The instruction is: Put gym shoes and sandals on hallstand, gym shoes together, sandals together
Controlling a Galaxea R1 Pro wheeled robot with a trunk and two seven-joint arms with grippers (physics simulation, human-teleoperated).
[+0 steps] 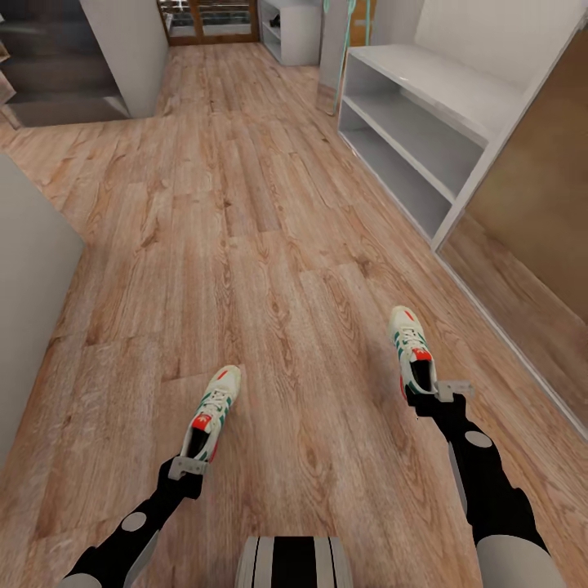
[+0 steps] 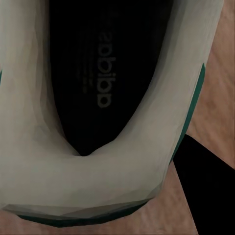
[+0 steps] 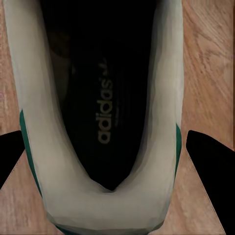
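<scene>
Corridor floor: light brown wood-grain planks, matte, running away from the robot.

Left gym shoe: white lace-up sneaker, green side stripes, red-orange tongue, toe pointing far and slightly right. It sits at the end of the left arm, heel toward the left tool. A grey bracket of the tool meets the heel. In the left wrist view the shoe's rounded off-white heel collar and dark insole with grey lettering sit close to the camera, with a green edge along the sole and one black finger beside the heel. The tool seems closed on the heel, though finger contact is hidden.

Right gym shoe: same make, toe pointing far, heel toward the right tool. In the right wrist view the shoe's heel lies between two black fingers, one on each side and close against the collar. The grip looks closed on the heel.

The two shoes lie well apart, left one nearer.

Hallstand: light-grey, smooth, boxy, two open shelves under a flat top, far right against the wall. A second grey shelf unit stands at the far end of the corridor. Grey wall corner at near left.
</scene>
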